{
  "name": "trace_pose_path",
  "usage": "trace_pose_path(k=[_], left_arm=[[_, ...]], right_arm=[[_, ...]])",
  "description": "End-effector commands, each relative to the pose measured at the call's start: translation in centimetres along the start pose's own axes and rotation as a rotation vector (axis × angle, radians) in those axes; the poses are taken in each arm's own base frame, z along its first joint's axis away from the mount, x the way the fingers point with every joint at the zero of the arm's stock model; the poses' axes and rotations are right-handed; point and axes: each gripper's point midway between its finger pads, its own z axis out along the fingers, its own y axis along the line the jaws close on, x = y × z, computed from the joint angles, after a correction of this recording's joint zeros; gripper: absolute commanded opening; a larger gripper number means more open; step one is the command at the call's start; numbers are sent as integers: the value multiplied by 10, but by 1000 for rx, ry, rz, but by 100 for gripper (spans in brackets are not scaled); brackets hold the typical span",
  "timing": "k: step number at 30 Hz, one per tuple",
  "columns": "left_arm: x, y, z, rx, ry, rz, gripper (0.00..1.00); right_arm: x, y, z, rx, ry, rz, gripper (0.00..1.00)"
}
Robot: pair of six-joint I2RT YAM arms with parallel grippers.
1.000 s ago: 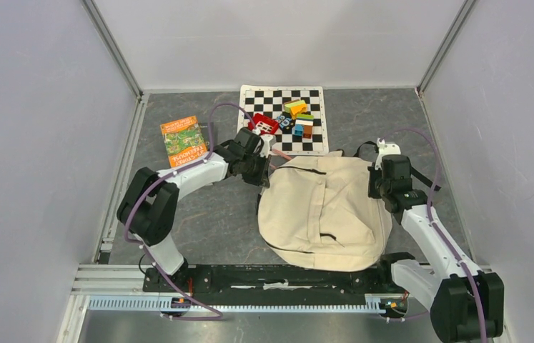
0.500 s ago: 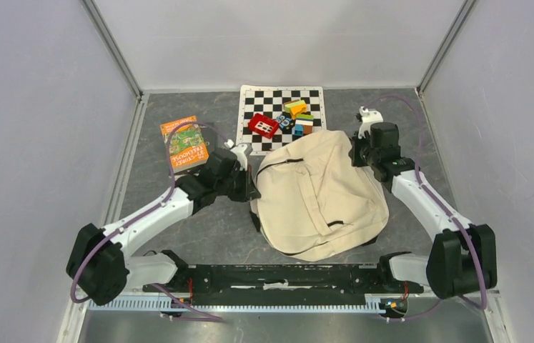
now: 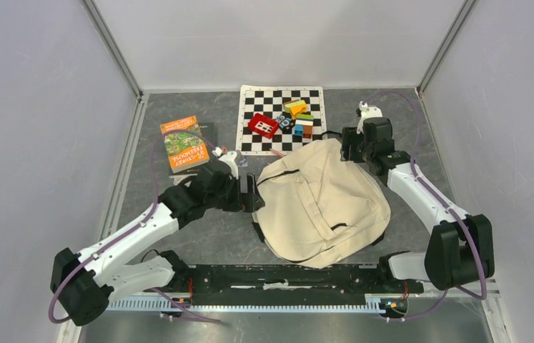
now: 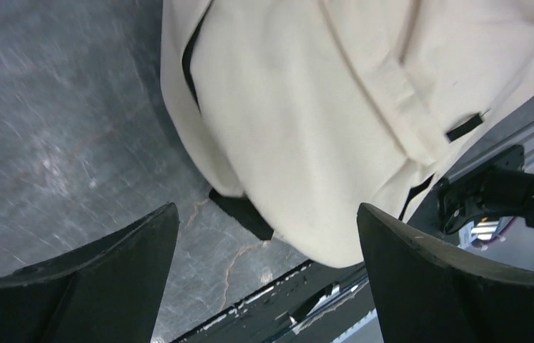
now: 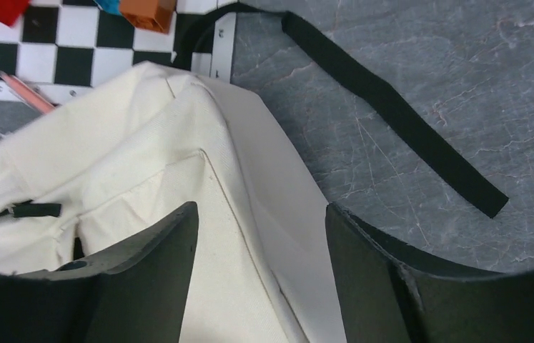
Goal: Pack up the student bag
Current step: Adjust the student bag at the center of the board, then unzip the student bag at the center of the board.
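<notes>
text: none legible | book (image 3: 184, 143) cover: lettering present (too small to read)

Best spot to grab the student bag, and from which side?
Take the folded far corner of the student bag from above with the right claw: the cloth stands up in a ridge there, while the rest lies flat. The loose black strap lies flat on the table, likely harder to pinch.

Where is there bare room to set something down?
Bare grey floor lies behind the book, toward the back wall, and between the right arm and the right wall. Crowded: the chessboard, piled with blocks, and the middle, filled by the student bag.
</notes>
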Motion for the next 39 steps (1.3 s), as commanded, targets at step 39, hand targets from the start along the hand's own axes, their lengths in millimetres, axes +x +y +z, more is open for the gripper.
trace_pose_path(k=[39], left_arm=[[-98, 30, 82, 142, 184, -38, 85]], right_arm=[[34, 166, 44, -374, 101, 286, 56]])
